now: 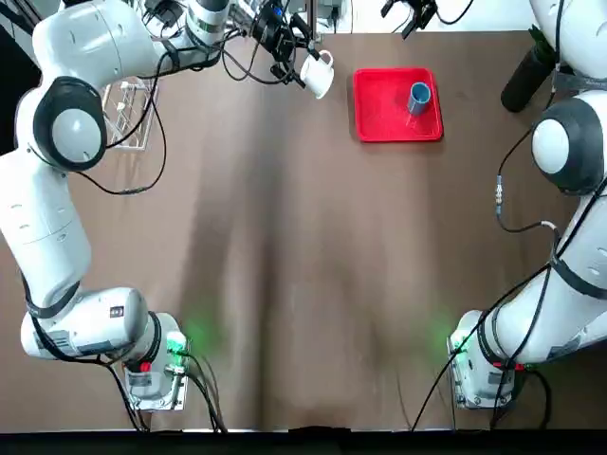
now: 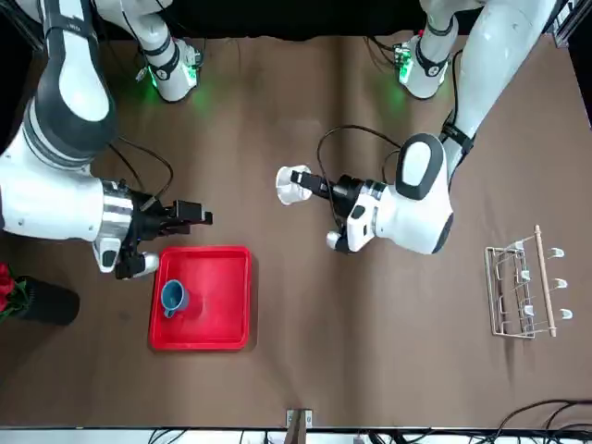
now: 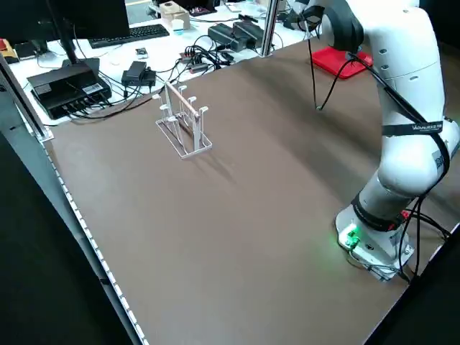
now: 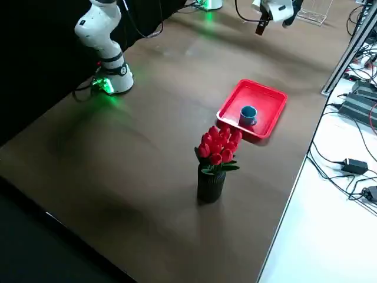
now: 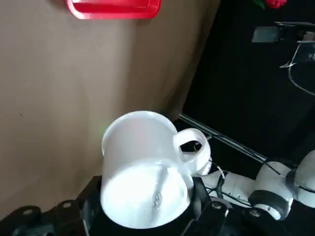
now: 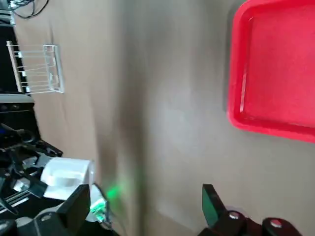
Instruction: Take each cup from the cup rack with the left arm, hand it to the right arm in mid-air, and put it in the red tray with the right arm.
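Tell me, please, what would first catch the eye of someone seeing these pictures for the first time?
Most striking is the white cup held in mid-air by the left gripper, out over the table beside the red tray. A blue cup already stands in that tray, and the open right gripper waits close by it. Off at the robot's left the cup rack stands bare, and a vase of red flowers sits near the tray.

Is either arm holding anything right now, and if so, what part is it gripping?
The left tool holds the white cup by its base end, clear of the table, handle free. The right tool, beside the red tray, is open and holds nothing.
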`<state>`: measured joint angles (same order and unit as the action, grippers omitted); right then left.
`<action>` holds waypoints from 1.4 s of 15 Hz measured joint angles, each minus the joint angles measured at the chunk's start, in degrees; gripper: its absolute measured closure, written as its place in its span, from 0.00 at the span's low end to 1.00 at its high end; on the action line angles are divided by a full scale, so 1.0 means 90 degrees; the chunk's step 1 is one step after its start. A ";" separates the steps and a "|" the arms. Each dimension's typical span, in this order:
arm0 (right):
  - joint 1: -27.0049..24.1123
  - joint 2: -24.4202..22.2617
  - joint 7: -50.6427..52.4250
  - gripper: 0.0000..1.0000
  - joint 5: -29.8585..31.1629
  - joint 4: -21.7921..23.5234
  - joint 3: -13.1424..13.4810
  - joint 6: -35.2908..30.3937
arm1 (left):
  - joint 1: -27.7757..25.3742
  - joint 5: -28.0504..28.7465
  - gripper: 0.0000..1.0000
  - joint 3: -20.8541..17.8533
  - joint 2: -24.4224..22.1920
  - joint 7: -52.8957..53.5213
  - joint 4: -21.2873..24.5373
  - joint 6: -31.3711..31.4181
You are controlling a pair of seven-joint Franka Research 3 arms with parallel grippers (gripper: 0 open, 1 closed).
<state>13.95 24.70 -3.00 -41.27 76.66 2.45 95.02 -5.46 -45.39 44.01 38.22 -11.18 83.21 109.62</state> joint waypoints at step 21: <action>-0.0112 0.1067 0.0559 0.12 -0.3715 0.0101 0.0025 -0.0552 | 0.0669 -0.0550 0.23 -0.0004 0.0173 -0.0289 -0.0424 0.1295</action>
<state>12.94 34.30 2.03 -74.71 77.56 2.67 90.06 0.56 -50.34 43.98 39.78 -13.79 79.40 121.27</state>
